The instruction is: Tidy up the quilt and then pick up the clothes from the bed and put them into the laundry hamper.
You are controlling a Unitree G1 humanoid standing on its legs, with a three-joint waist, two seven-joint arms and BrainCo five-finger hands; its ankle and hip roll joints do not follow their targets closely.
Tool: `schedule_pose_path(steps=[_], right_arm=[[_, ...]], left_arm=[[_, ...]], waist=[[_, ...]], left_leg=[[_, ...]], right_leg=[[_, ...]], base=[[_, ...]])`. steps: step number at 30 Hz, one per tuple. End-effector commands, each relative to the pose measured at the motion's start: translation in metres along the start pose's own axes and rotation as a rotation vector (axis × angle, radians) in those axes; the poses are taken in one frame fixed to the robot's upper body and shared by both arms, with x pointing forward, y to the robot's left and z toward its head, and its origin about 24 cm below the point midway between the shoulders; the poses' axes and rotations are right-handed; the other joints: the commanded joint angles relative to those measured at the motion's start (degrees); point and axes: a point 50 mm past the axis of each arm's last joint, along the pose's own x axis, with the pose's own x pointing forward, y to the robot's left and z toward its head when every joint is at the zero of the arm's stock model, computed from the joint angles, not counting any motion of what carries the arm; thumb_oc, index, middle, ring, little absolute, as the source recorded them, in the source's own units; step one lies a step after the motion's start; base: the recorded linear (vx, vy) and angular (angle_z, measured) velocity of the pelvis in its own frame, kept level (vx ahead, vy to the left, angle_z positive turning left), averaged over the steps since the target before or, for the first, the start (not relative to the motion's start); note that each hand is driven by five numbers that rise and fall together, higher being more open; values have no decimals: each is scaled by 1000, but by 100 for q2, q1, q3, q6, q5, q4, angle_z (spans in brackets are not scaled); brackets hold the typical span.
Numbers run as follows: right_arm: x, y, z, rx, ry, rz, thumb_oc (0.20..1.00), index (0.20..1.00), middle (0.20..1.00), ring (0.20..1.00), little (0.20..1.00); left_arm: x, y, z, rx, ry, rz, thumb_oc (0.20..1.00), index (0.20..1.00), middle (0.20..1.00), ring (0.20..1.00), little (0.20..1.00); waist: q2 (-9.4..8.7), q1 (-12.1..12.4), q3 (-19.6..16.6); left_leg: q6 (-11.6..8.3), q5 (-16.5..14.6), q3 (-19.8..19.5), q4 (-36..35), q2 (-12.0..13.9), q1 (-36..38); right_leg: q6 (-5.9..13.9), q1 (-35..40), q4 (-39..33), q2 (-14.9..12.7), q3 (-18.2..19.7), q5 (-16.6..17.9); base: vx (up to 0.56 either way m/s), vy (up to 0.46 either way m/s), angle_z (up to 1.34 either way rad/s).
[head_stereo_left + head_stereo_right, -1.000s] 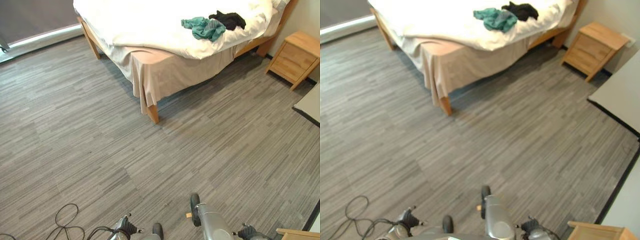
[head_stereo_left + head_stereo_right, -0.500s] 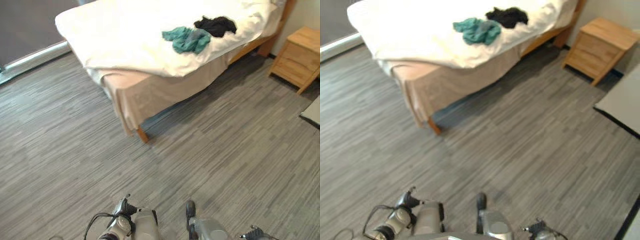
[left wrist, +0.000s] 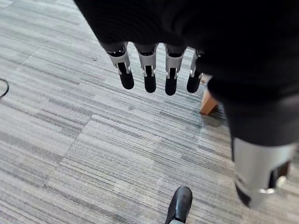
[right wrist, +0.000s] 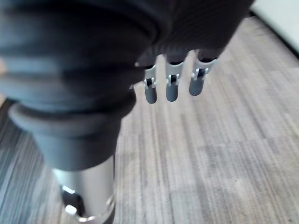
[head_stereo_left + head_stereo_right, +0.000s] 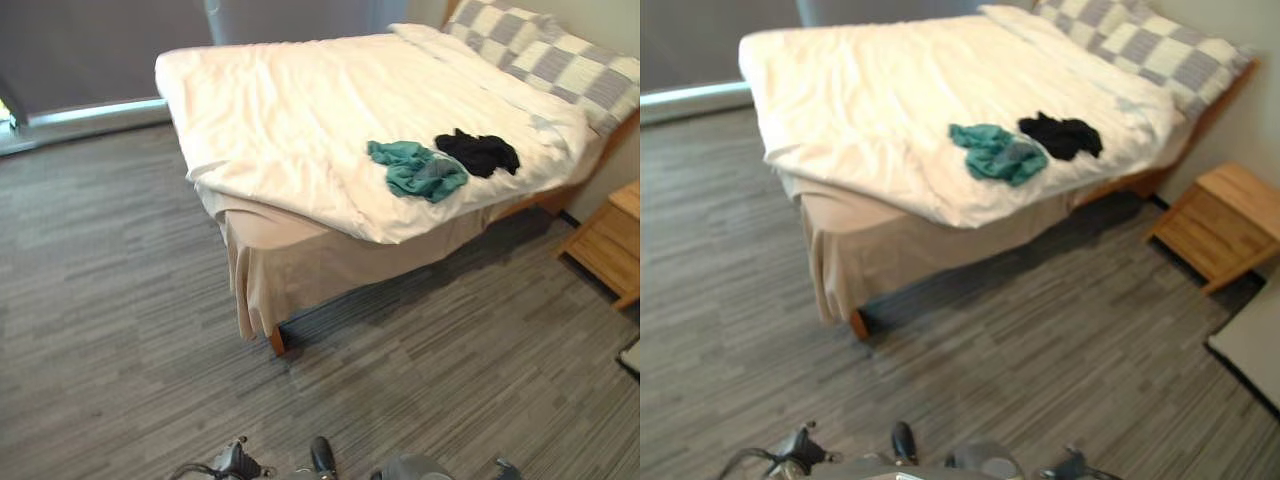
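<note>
A white quilt [image 5: 300, 120] lies spread over the bed, rumpled, with its near edge draped over a beige sheet [image 5: 300, 270]. On the quilt's right part rest a teal garment [image 5: 415, 170] and, just beyond it, a black garment [image 5: 478, 152], a small gap between them. Both hands hang low over the grey floor, well short of the bed. The left hand [image 3: 149, 77] has straight fingers and holds nothing. The right hand [image 4: 172, 86] also hangs with straight, empty fingers.
Checked pillows [image 5: 560, 60] lie at the bed's head on the far right. A wooden nightstand [image 5: 1220, 225] stands right of the bed, with a pale flat surface [image 5: 1255, 350] nearer. The bed's wooden corner leg [image 5: 277, 343] faces me. Grey striped floor [image 5: 120, 300] stretches between me and the bed.
The camera has swung, so more of the bed and its pillows has come into view. The garments lie as before on the quilt.
</note>
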Motion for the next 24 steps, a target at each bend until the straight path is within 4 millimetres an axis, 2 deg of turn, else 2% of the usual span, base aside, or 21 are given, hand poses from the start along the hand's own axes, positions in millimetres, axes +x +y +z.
schedule_pose_path(steps=[1, 2, 3, 4, 5, 6, 7, 8, 9, 10, 11, 12, 13, 15, 16, 18, 19, 20, 22, 23, 24], right_arm=[[8, -33, 37, -26, -112, -81, 1000, 1000, 1000, 1000, 1000], [8, -33, 37, -26, -112, -81, 1000, 1000, 1000, 1000, 1000], [8, -33, 34, -29, -95, -76, 1000, 1000, 1000, 1000, 1000], [8, -28, 28, -39, -60, -54, 1000, 1000, 1000, 1000, 1000], [8, -28, 23, -41, -39, -52, 1000, 1000, 1000, 1000, 1000], [7, -25, 13, -30, -1, -42, 1000, 1000, 1000, 1000, 1000], [7, -25, 13, -30, -1, -42, 1000, 1000, 1000, 1000, 1000], [7, -26, 7, -9, 33, -46, 1000, 1000, 1000, 1000, 1000], [8, -30, 5, -17, 38, -55, 1000, 1000, 1000, 1000, 1000], [8, -30, 5, -17, 38, -55, 1000, 1000, 1000, 1000, 1000], [9, -45, 4, -17, 46, -106, 1000, 1000, 1000, 1000, 1000], [9, -49, 1, -20, 59, -120, 1000, 1000, 1000, 1000, 1000], [8, -50, -3, -10, 75, -129, 1000, 1000, 1000, 1000, 1000], [8, -54, -9, 7, 89, -140, 1000, 1000, 1000, 1000, 1000], [7, -54, -10, 17, 80, -150, 1000, 1000, 1000, 1000, 1000], [7, -53, -10, 18, 73, -153, 1000, 1000, 1000, 1000, 1000], [7, -53, -5, 7, 45, -171, 1000, 1000, 1000, 1000, 1000], [5, -47, 0, -31, -13, -197, 1000, 1000, 1000, 1000, 1000], [3, -42, -1, -55, -32, -188, 1000, 1000, 1000, 1000, 1000], [0, -31, -7, -82, -43, -185, 1000, 1000, 1000, 1000, 1000], [-1, -31, -12, -52, -25, -196, 1000, 1000, 1000, 1000, 1000]], left_arm=[[7, 27, 18, 62, -54, 59, 1000, 1000, 1000, 1000, 1000], [7, 27, 18, 62, -54, 59, 1000, 1000, 1000, 1000, 1000], [7, 29, 18, 77, -54, 64, 1000, 1000, 1000, 1000, 1000], [8, 34, 20, 80, -60, 76, 1000, 1000, 1000, 1000, 1000], [9, 37, 20, 77, -58, 88, 1000, 1000, 1000, 1000, 1000], [8, 37, 15, 75, -48, 86, 1000, 1000, 1000, 1000, 1000], [8, 37, 15, 75, -48, 86, 1000, 1000, 1000, 1000, 1000], [8, 32, 15, 60, -49, 85, 1000, 1000, 1000, 1000, 1000], [8, 34, 20, 37, -60, 99, 1000, 1000, 1000, 1000, 1000], [8, 34, 20, 37, -60, 99, 1000, 1000, 1000, 1000, 1000], [9, 46, 39, -42, -112, 155, 1000, 1000, 1000, 1000, 1000], [9, 48, 44, -57, -136, 168, 1000, 1000, 1000, 1000, 1000], [9, 52, 49, -82, -168, 186, 1000, 1000, 1000, 1000, 1000], [6, 62, 51, -142, -215, 245, 1000, 1000, 1000, 1000, 1000], [4, 76, 54, -212, -256, 311, 1000, 1000, 1000, 1000, 1000], [2, 84, 52, -233, -261, 359, 1000, 1000, 1000, 1000, 1000], [-1, 97, 49, -281, -266, 447, 1000, 1000, 1000, 1000, 1000], [-14, 124, 44, -455, -309, 638, 1000, 1000, 1000, 1000, 1000], [-18, 129, 38, -501, -305, 698, 1000, 1000, 1000, 1000, 1000], [-32, 150, 38, -553, -363, 827, 1000, 1000, 1000, 1000, 1000], [-42, 163, 42, -559, -417, 882, 1000, 1000, 1000, 1000, 1000]], waist=[[216, 98, 633], [219, 98, 632], [179, 34, 612], [130, -32, 556], [127, -53, 512], [106, -45, 455], [106, -47, 458], [125, -15, 502], [120, 1, 627], [120, -2, 621], [66, 78, 854], [85, 99, 855], [134, 80, 779], [369, 99, 599], [471, 88, 547], [518, 65, 518], [548, 47, 519], [568, 17, 534], [577, -3, 516], [590, -48, 509], [597, -91, 525]], left_leg=[[-1045, -554, -447, -197, 761, 443], [-1045, -554, -447, -197, 763, 442], [-1107, -648, -554, -197, 709, 475], [-1228, -803, -743, -197, 708, 564], [-1284, -891, -768, -197, 751, 660], [-1307, -1034, -799, -197, 747, 811], [-1307, -1034, -801, -197, 747, 814], [-1358, -1090, -843, 395, 750, 771], [-1497, -1003, -984, 1336, 825, 227], [-1496, -1003, -987, 1339, 825, 218], [-1721, -584, -923, 2358, 1051, -626], [-1717, -524, -880, 2291, 1095, -748], [-1666, -537, -773, 1801, 1095, -680], [-1584, -448, -645, 930, 1043, -371], [-1603, -309, -615, 451, 1038, -197], [-1591, -305, -602, 300, 1039, -107], [-1595, -291, -580, 219, 1027, -6], [-1635, -260, -461, 86, 1047, 136], [-1649, -249, -389, -7, 1078, 216], [-1679, -239, -298, -121, 1117, 311], [-1687, -246, -264, -147, 1125, 331]], right_leg=[[175, 670, -3161, -228, 369, 743], [175, 672, -3167, -225, 368, 747], [178, 708, -4087, -246, 613, 836], [298, 624, -5010, -348, 1077, 1166], [350, 536, -5176, -392, 1164, 1288], [329, 636, -5333, -504, 1092, 1286], [329, 642, -5335, -504, 1090, 1287], [260, 861, -5370, -541, 1030, 1321], [153, 1010, -5387, -584, 927, 1307], [153, 1004, -5387, -585, 925, 1308], [-14, 1228, -5401, -761, 525, 1211], [-58, 1326, -5448, -765, 399, 1148], [-49, 1416, -5537, -755, 304, 1109], [12, 1428, -5538, -641, 236, 1060], [22, 1415, -5480, -623, 213, 1049], [22, 1406, -5459, -602, 211, 1030], [19, 1384, -5415, -588, 220, 1017], [19, 1383, -5417, -589, 212, 1013], [24, 1380, -5416, -581, 221, 1002], [46, 1357, -5405, -569, 258, 995], [66, 1322, -5390, -562, 289, 1002]], base=[[242, -91, 97], [265, -128, 99], [383, -268, 61], [524, -373, 45], [549, -357, 74], [304, -163, 82], [391, -269, 79], [252, -366, 44], [252, -366, 35], [-37, -343, 78], [-30, -224, 102], [52, -230, 154], [202, -33, 121], [286, 52, 65], [203, 54, 3], [117, 42, -17], [165, 48, -19], [158, 34, -20], [126, 20, -15], [112, 25, 2], [150, 47, -1]])
